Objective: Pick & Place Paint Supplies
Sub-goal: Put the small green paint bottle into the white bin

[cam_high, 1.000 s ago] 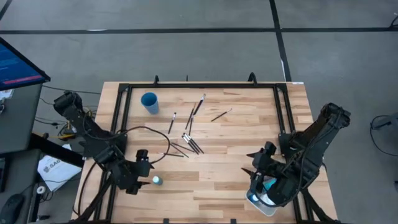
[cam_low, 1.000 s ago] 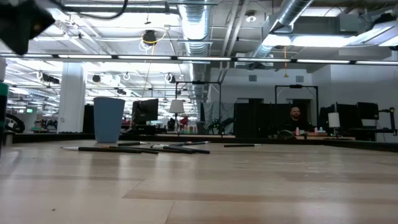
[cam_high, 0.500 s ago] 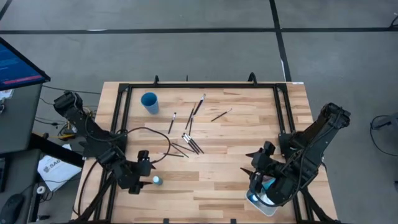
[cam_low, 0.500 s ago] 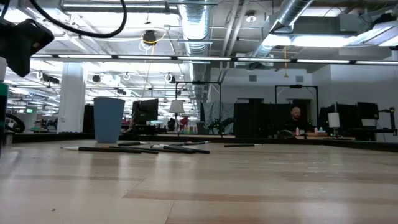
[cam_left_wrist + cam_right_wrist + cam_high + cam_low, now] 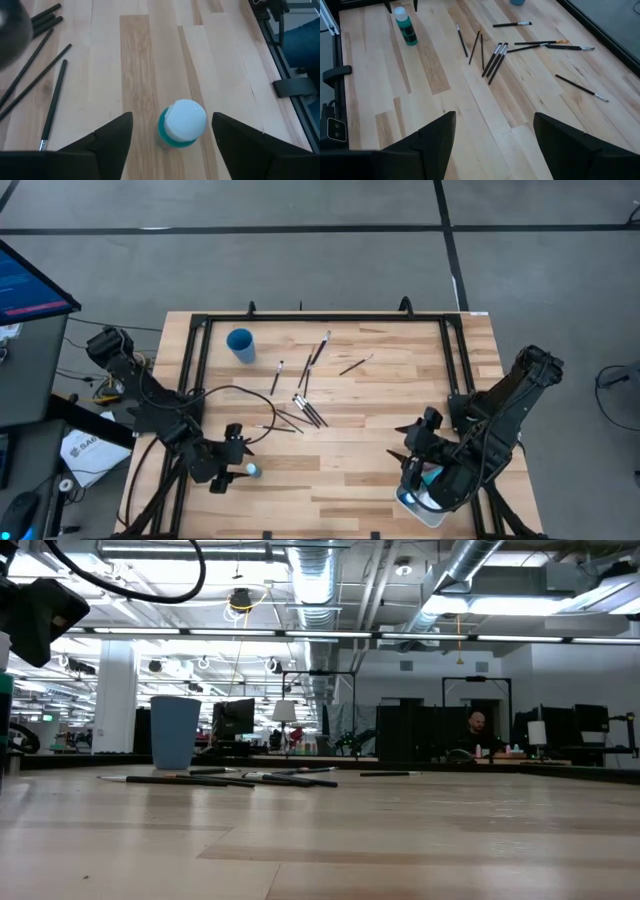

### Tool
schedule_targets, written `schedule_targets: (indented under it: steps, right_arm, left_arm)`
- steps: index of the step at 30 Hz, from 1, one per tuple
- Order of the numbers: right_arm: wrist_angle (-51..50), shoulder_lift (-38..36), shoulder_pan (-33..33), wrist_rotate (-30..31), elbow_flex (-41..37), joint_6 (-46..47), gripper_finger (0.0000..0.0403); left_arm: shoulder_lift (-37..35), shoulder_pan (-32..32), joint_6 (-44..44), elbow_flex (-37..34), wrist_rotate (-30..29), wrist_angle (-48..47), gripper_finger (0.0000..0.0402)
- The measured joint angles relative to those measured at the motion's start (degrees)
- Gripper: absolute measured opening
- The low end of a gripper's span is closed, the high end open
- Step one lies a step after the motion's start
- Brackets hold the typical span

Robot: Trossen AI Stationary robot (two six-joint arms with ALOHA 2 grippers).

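Observation:
A teal paint bottle [image 5: 182, 125] with a white cap stands upright on the table near its left near corner [image 5: 253, 470]. My left gripper [image 5: 172, 116] hangs over it, open, one finger on each side of the cap with a gap on both sides. Several dark-handled paintbrushes [image 5: 305, 408] lie flat around the table's middle, and others lie farther back [image 5: 318, 350]. My right gripper [image 5: 495, 145] is open and waits above the white tray [image 5: 432, 518] at the right near corner. Something teal and blue shows in the tray under that arm.
A blue round cup [image 5: 240, 343] stands upright near the far left corner. A black cable loop [image 5: 235, 402] from the left arm hangs over the table beside the brushes. Black rails [image 5: 195, 370] run along the table's left, far and right edges. Bare wood lies between the two arms.
My left gripper has moved a little to the right and down toward the teal bottle, staying open. The bottle, the brushes and the right arm have kept still.

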Motion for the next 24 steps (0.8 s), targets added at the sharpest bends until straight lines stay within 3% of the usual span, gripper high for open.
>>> schedule_targets:
  steps: [14, 18, 24]
  right_arm:
    - [0.0, 0.0, 0.0, 0.0, 0.0, 0.0, 0.0260]
    - [0.0, 0.0, 0.0, 0.0, 0.0, 0.1, 0.0260]
    - [0.2, 0.0, 0.0, 0.0, 0.0, 0.1, 0.0260]
  left_arm:
    - [0.0, 0.0, 1.4, -0.1, -0.1, 0.8, 0.0192]
    - [0.0, 0.0, 1.7, -0.1, -0.2, 0.9, 0.0197]
    - [0.0, 0.0, 1.8, -0.1, -0.3, 0.9, 0.0236]
